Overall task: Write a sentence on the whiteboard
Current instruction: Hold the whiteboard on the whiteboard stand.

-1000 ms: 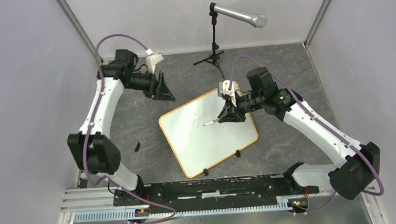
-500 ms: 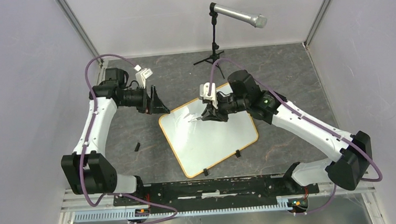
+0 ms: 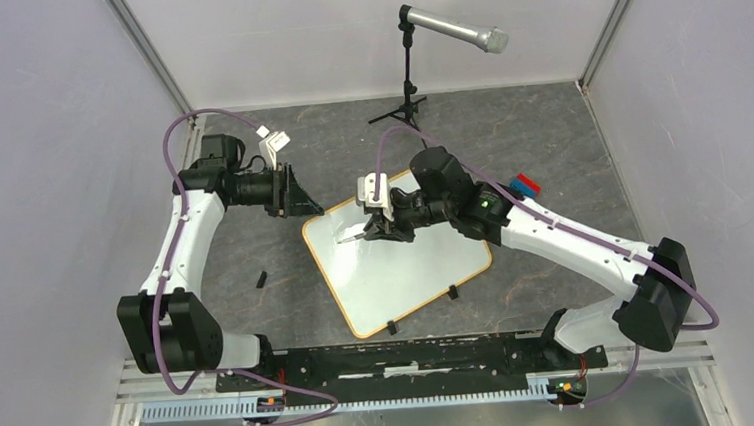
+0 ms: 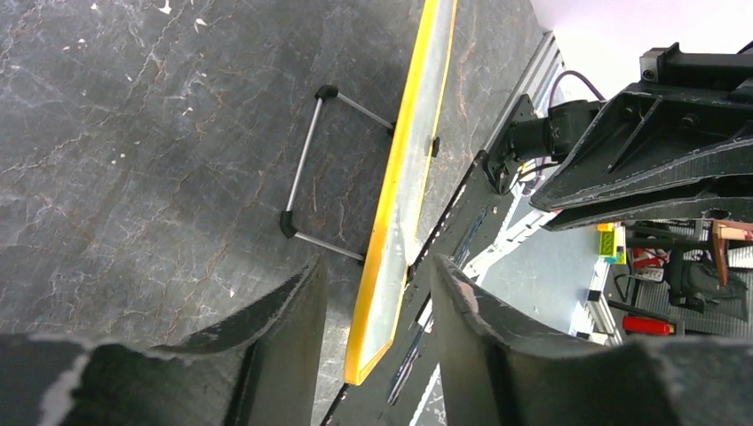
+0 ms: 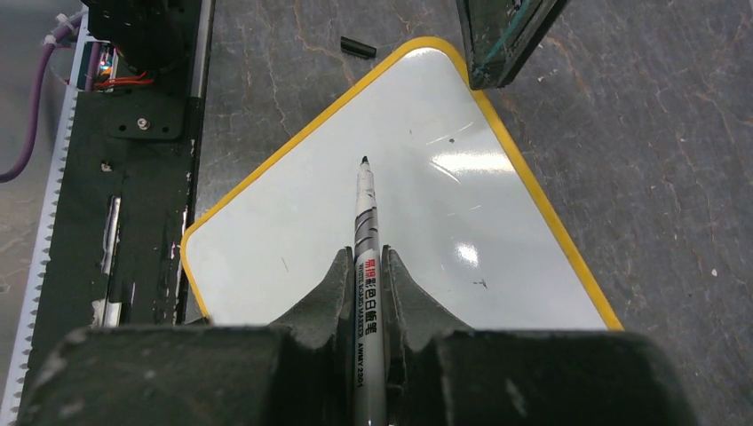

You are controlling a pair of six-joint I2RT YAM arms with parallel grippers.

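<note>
Count on the table [image 3: 255, 247]:
- one whiteboard [image 3: 407, 271]
- one marker [image 5: 364, 213]
- one loose black cap [image 3: 260, 278]
- one microphone [image 3: 452, 29] on a tripod stand at the far side
- one small red-and-blue item [image 3: 523, 185] just beyond the right forearm, which I cannot identify
- two arms, each with one gripper

Whiteboard: it lies at the middle of the table, turned at an angle, with an orange-yellow rim all round. Two black clip feet [image 3: 392, 326] sit on its near edge. The left wrist view sees the board edge-on, with one thin wire bracket [image 4: 306, 169] just beside the rim. The surface is glossy, with patches of glare. From the right wrist view only three small dark specks can be made out on it.

Right gripper [image 5: 364, 257]: it reaches over the far-left part of the board. The jaws are drawn narrow and clamped on the marker barrel, one finger on each side. The marker points forward out of the fingers, with its black tip over the white surface, toward the far-left corner. I cannot tell whether the tip touches the board.

Left gripper [image 4: 377, 266]: it is at the board's far-left corner. Its two fingers [image 4: 275, 346] stand apart, and the rim shows in the gap between them with a slit of space on either side. It holds nothing. I cannot tell whether the fingertips reach past the rim.

Cap: it lies on the table left of the board, near the rim but not touching it, and apart from both grippers.
</note>
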